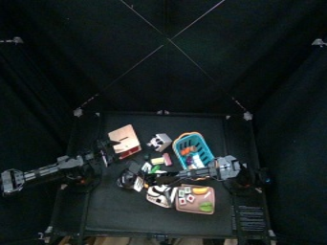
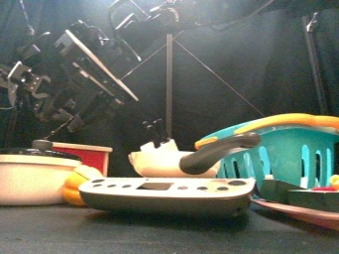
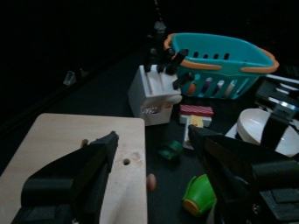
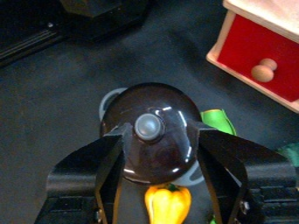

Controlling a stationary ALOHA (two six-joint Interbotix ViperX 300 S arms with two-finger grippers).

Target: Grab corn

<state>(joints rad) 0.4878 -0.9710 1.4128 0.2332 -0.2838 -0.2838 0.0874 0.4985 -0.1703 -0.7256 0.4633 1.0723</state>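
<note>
A yellow bell pepper [image 4: 166, 206] sits between my right gripper [image 4: 166, 179]'s spread, empty jaws beside the lidded pot [image 4: 155, 131] near the desk's middle, not yet grasped, while my left gripper [image 3: 158, 166] hangs open above the cutting board [image 3: 70, 166].

No text, label, brand, number or sign is showing clearly enough to be read in any view. The white knife block [image 3: 155, 87], sitting beyond the left gripper's fingertips [image 3: 107, 144], is carrying a small dark mark on its face, but it is blurring into a smudge and cannot be made out. The flat grey scale [image 2: 166, 195] is showing a dark panel on its front, and nothing on it is legible.
</note>
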